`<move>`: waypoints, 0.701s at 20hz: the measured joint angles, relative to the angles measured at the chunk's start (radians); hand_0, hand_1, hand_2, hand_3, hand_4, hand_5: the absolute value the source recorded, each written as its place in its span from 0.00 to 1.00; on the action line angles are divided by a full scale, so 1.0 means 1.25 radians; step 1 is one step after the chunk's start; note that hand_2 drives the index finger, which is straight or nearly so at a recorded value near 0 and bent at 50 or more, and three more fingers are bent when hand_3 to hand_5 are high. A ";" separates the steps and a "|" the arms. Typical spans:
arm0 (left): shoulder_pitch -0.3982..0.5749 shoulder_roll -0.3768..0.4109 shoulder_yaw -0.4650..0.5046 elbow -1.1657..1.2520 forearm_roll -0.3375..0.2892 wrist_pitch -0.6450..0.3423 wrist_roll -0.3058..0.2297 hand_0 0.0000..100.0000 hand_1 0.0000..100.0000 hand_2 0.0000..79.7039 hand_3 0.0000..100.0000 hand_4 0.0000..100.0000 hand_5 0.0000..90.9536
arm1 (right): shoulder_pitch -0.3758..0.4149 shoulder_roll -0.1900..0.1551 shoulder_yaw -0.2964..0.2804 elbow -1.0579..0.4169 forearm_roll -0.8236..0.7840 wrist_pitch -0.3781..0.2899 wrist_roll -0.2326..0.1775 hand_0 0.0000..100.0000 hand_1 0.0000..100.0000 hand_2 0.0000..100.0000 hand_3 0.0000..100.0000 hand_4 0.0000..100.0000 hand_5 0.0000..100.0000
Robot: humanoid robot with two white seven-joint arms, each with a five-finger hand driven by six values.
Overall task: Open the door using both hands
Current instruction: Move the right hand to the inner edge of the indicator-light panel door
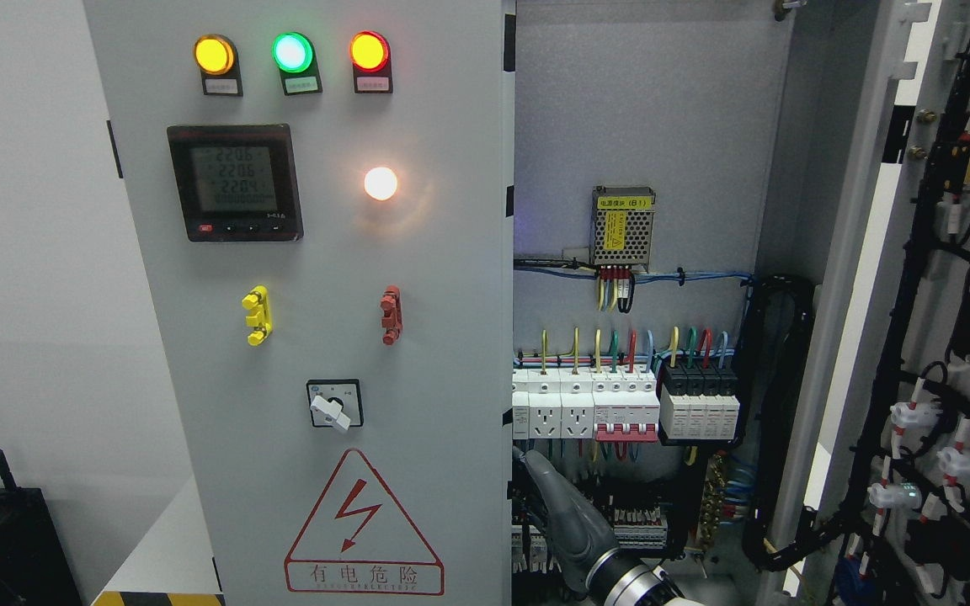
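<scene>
One door swung wide, one still shut.

Right door [948, 337] stands fully open at the picture's right, wiring side facing me, breakers [624, 412] exposed inside. Left door [317, 303], with its lamps and meter [235, 183], looks closed. My right hand [565, 513] reaches toward the left door's inner edge; I cannot tell its grip. I judge roughly half remains.

The right door [948, 337] stands swung wide, so the cabinet [645, 126] mouth is open between it and the shut left door [317, 337]. The upper back panel is bare and roomy. Lower down, breakers [620, 408], a power supply [622, 227] and wire bundles [775, 404] crowd the space. The right hand [565, 522] already fills the lower gap just beside the left door's edge.
</scene>
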 measured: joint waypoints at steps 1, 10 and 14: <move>0.000 0.000 0.000 0.000 0.000 -0.001 0.000 0.00 0.00 0.00 0.00 0.03 0.00 | 0.000 -0.002 -0.001 0.001 -0.003 0.000 0.005 0.11 0.00 0.00 0.00 0.00 0.00; 0.000 0.000 0.000 0.000 0.000 -0.001 0.000 0.00 0.00 0.00 0.00 0.03 0.00 | -0.003 -0.014 -0.005 0.007 -0.016 0.000 0.043 0.11 0.00 0.00 0.00 0.00 0.00; 0.000 0.000 0.000 0.000 0.000 0.000 0.000 0.00 0.00 0.00 0.00 0.03 0.00 | -0.006 -0.018 -0.005 0.009 -0.020 0.006 0.066 0.11 0.00 0.00 0.00 0.00 0.00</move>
